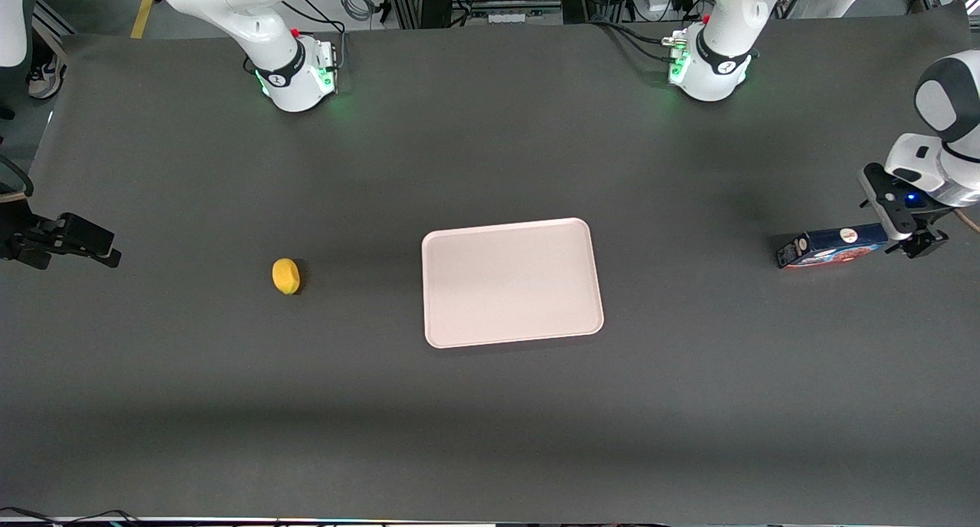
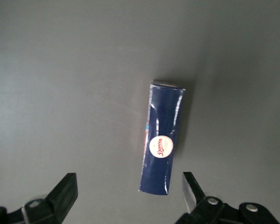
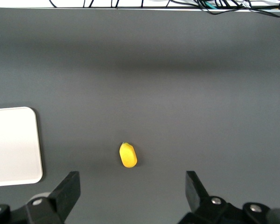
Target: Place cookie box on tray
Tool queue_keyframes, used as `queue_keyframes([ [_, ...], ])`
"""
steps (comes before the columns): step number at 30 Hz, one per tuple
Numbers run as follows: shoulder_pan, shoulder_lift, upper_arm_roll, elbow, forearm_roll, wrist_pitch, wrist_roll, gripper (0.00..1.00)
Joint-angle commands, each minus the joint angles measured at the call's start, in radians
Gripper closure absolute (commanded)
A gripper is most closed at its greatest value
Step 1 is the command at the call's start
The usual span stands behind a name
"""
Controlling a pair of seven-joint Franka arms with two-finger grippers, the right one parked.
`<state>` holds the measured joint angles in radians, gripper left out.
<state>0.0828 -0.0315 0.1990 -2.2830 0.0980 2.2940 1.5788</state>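
Your left gripper [image 2: 128,193] was spread wide, its two dark fingers [image 2: 65,189] well apart and clamped on nothing. It hung at the working arm's end of the table [image 1: 689,404], over the outer end of the cookie box [image 1: 833,246]; in the front view the gripper [image 1: 911,243] overlapped that end of the box.

The cookie box [image 2: 162,147] lay flat on the dark grey table surface. In the wrist view one end of it sat between your open fingers, with a gap showing on each side, so neither finger touched it. Its top face was navy blue with a glossy sheen. A small round white logo [image 2: 160,146] carried red script that looked like a brand name, but you could not read it with any certainty. A thin strip of red-orange and white print showed along one long edge. In the front view the side face showed red-orange print, and the end face turned toward the tray carried a pale mark that was not legible.

The tray [image 1: 511,282] sat near the middle of the table, pale pink-white, well apart from the box. A small yellow lump [image 1: 286,275] lay farther along, toward the parked arm's end.
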Motion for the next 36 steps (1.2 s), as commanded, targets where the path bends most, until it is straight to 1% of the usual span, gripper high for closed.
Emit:
queue_keyframes([
  [1, -0.002, -0.044, 0.016, -0.091, -0.026, 0.065, 0.065, 0.00],
  [8, 0.002, -0.036, 0.042, -0.134, -0.035, 0.128, 0.138, 0.00],
  [14, 0.002, -0.036, 0.048, -0.174, -0.046, 0.159, 0.142, 0.00],
  [19, 0.002, -0.031, 0.056, -0.213, -0.058, 0.240, 0.185, 0.00],
  [28, 0.009, 0.007, 0.057, -0.243, -0.060, 0.330, 0.190, 0.00],
  [32, 0.011, 0.027, 0.057, -0.250, -0.077, 0.364, 0.210, 0.00],
  [36, 0.011, 0.044, 0.057, -0.245, -0.121, 0.372, 0.224, 0.00],
])
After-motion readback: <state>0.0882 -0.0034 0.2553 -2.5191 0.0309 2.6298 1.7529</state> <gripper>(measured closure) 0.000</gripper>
